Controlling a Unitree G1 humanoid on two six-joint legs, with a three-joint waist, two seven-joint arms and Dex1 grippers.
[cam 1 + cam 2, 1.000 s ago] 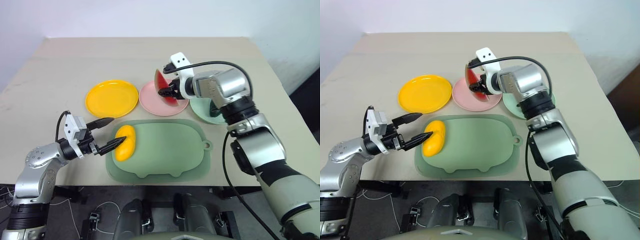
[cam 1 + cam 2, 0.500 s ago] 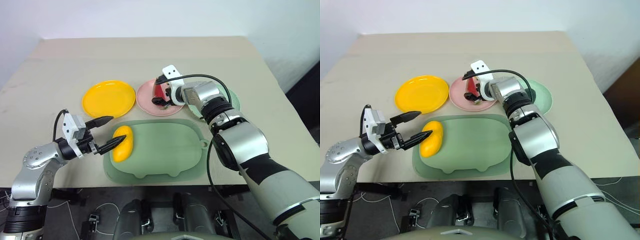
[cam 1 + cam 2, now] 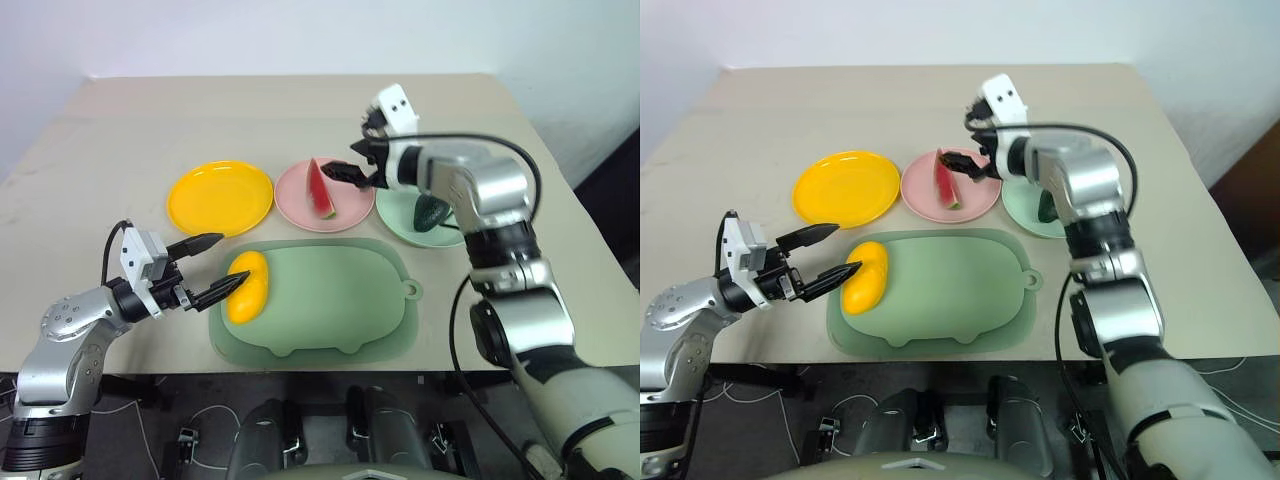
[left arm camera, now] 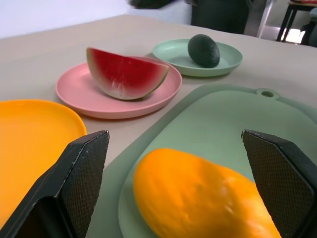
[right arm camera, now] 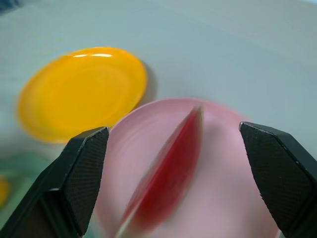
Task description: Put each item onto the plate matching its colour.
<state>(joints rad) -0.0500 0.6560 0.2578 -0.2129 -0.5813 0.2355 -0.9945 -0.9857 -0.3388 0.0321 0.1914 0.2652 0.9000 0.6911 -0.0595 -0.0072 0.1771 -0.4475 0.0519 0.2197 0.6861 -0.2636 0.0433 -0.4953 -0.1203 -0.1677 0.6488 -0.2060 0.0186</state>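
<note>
The red watermelon wedge [image 3: 320, 188] stands on its rind on the pink plate [image 3: 345, 210]. Just above and to its right hovers my right gripper [image 3: 352, 160], open and holding nothing. The dark green avocado [image 3: 432, 212] lies on the mint plate [image 3: 400, 222]. The yellow plate [image 3: 220, 197] is bare. The yellow-orange mango [image 3: 248, 286] lies on the left end of the green pig-shaped mat [image 3: 330, 300]. My left gripper [image 3: 232, 258] is open and level, its fingers [image 4: 84, 183] reaching in from the mango's left, one tip over it.
The three plates stand in a row behind the mat on a beige table [image 3: 120, 130]. The table's front edge runs just under the mat. A cable loops along my right arm [image 3: 480, 150].
My right gripper has opened and left the watermelon wedge on the pink plate, then drawn up and back to the right. The left arm has kept still.
</note>
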